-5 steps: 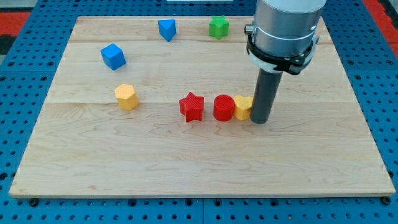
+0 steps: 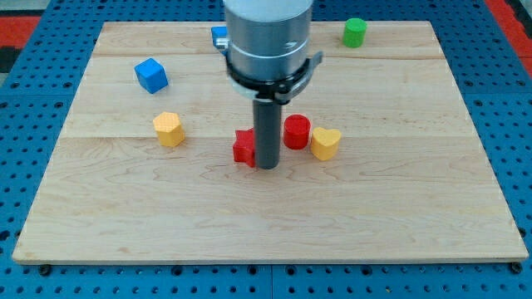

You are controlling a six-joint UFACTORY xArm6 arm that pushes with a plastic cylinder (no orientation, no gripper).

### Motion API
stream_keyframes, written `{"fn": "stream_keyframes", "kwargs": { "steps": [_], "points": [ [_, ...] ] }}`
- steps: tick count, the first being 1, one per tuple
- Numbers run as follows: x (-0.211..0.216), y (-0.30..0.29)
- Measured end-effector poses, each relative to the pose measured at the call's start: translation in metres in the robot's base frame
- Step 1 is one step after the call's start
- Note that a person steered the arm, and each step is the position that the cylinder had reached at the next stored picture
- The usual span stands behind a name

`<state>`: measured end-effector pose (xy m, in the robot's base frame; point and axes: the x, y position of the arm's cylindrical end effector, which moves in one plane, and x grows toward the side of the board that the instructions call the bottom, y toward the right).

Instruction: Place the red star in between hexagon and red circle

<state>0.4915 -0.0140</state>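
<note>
The red star (image 2: 243, 147) lies near the board's middle, its right side hidden behind my rod. My tip (image 2: 267, 166) rests on the board right against the star's right side, left of and slightly below the red circle (image 2: 297, 131). The yellow hexagon (image 2: 168, 129) sits well to the star's left. A yellow heart (image 2: 325, 143) touches the red circle's lower right.
A blue cube (image 2: 150, 75) lies at the upper left. Another blue block (image 2: 219, 34) shows partly behind the arm at the view's top. A green block (image 2: 355, 31) sits at the top right. The wooden board (image 2: 416, 208) lies on a blue pegboard.
My tip has moved left from the yellow heart's right side to between the red star and red circle. The star sits slightly further left, the circle slightly higher. The arm now uncovers a green block.
</note>
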Motion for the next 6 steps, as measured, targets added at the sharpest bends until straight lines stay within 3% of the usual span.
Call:
{"fn": "stream_keyframes", "kwargs": {
  "steps": [1,3,4,6],
  "points": [
    [-0.016,-0.012],
    [0.014,-0.03],
    [-0.014,-0.066],
    [-0.023,-0.113]
  ]
}}
